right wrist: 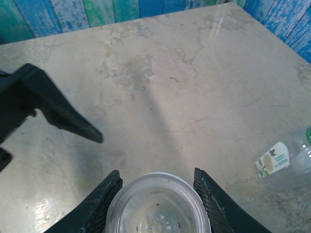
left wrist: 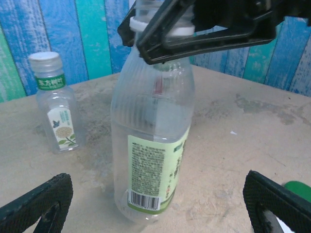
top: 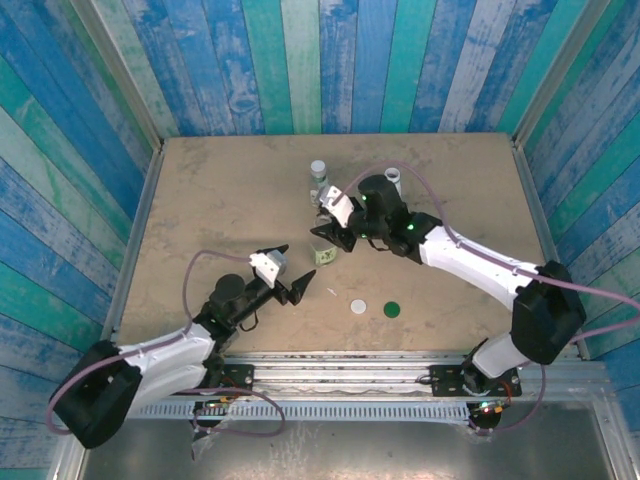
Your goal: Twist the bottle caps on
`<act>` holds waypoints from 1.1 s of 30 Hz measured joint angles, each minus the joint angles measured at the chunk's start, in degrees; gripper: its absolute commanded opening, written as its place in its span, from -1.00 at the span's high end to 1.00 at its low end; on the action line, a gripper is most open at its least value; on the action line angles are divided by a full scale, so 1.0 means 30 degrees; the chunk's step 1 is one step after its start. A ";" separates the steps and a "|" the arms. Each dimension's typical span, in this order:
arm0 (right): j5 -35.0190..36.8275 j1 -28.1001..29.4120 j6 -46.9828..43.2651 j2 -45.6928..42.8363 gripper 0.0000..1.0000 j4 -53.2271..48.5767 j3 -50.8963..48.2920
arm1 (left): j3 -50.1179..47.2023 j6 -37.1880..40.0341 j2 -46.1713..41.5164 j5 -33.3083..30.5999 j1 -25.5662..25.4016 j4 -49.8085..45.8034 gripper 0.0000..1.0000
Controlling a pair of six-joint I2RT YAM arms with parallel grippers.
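The slim clear bottle (left wrist: 150,160) with the olive label stands upright mid-table, its mouth (right wrist: 158,206) open and capless. My right gripper (top: 326,222) is shut on its neck, one finger (right wrist: 104,201) on each side of the rim. My left gripper (top: 295,270) stands wide open just in front of that bottle, touching nothing, its fingertips (left wrist: 39,204) at the lower corners of the left wrist view. A white cap (top: 358,306) and a dark green cap (top: 392,309) lie loose near the front edge. The tiny clear bottle (left wrist: 53,104) wears a white cap.
A white-wrapped bottle (top: 393,180) stands at the back, right of the tiny bottle (top: 318,175). Blue-green plank walls (top: 300,60) close in the table (top: 220,190) on three sides. The table's left half is bare.
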 measured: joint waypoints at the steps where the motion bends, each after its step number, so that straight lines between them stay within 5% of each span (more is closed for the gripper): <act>1: -0.0124 -0.0015 0.0044 -0.0219 0.31 0.0117 -0.0364 | 0.0087 0.0073 0.0554 0.0262 0.0015 0.0401 -0.87; 8: -0.0721 -0.0007 0.0539 -0.0984 0.31 0.0510 -0.1909 | 0.1494 0.0495 0.4860 0.2514 0.0015 0.3687 -0.98; 22: -0.1042 -0.0015 0.0998 -0.1180 0.31 0.0670 -0.2004 | 0.3315 0.0583 0.8772 0.4182 0.0095 0.6492 -0.40; 33: -0.1151 -0.0029 0.1457 -0.1180 0.29 0.0758 -0.2004 | 0.3585 0.0561 0.9770 0.4255 0.0124 0.7344 -0.37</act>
